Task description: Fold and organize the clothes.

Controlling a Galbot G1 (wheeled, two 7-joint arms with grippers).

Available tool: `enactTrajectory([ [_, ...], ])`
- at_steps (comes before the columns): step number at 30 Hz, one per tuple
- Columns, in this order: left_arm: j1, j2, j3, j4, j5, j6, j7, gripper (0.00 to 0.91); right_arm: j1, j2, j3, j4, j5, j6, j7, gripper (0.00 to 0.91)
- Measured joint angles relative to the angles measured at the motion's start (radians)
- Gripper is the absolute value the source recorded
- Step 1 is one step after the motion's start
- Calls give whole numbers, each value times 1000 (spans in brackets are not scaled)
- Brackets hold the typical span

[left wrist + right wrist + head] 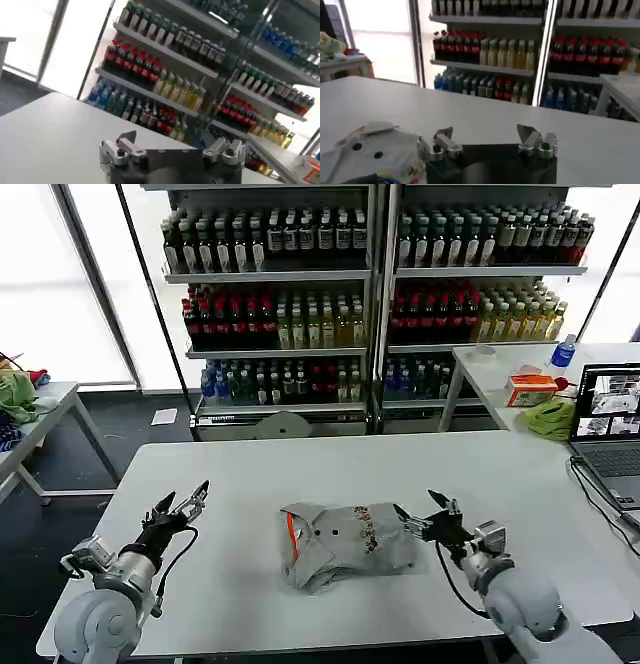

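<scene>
Grey metal fingers [445, 139] of my right gripper [432, 512] stand spread wide with nothing between them, their tips hovering just beside the right-hand edge of the shirt [345, 542], near it but, as far as I can judge from the head view, not quite touching. From my right wrist I see the shirt's collar end [367, 150] lying close by one finger, with two dark buttons and a strip of orange lining showing.

My left gripper [180, 504] is also spread open and empty, its fingers [120, 150] held over bare table [240, 474], well apart from the shirt and out toward my left.

The shirt is light grey with short sleeves, folded into a rough, fairly flat rectangle near the middle of the white table, between my two arms. Its orange-lined collar faces my left side, and a small colourful print shows on the upper surface toward my right.

Farther out, on a second table to my right, sit an open laptop [610, 424], a bright green cloth [550, 420], a small box [531, 390] and a blue bottle [564, 351]. Behind the table rise shelves [370, 274] lined with rows of drink bottles. At the far left another table carries a heap of green and coloured cloth [18, 394].
</scene>
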Motion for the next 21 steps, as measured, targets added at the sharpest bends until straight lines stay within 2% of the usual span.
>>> enactTrajectory([
  [6,9,0,-11,-6,1,-3,2,907,41,83,-128,-57,-64,85,31,907],
  [11,24,-12,-16,-7,-1,-8,6,907,48,141,-219,-90,-72,115,73,907],
  [16,34,-28,-12,-5,3,-11,9,907,46,169,-278,-92,-31,100,133,907],
  [21,35,-38,-10,-7,4,-11,10,907,38,181,-318,-69,7,17,210,907],
])
